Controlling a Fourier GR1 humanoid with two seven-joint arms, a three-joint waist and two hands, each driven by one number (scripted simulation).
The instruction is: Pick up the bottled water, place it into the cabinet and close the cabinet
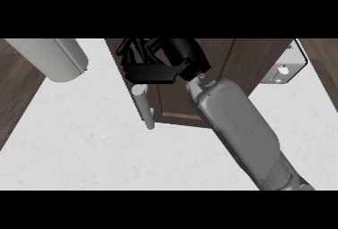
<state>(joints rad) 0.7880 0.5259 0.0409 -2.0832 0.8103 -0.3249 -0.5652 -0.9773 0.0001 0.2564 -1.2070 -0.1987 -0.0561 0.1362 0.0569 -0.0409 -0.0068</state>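
Right hand [155,60]: I see it at the top of my view, black fingers bunched and curled, sitting just above the top end of the door handle. I cannot make out anything held in it.
Left hand: not in my view; only a pale rounded object stands at the upper left.
Bottled water: I cannot find it anywhere in view, so I judge it is either already inside the cabinet or hidden.
Cabinet door [218,62]: brown panel running down from the top edge, a grey-white object with a dark rim at its right.
Handle [143,107]: pale bar, long axis running top to bottom, lying just below and slightly left of my right hand.
Nearer arm: the right one, by far.
Next move, my judgement: push the door shut.
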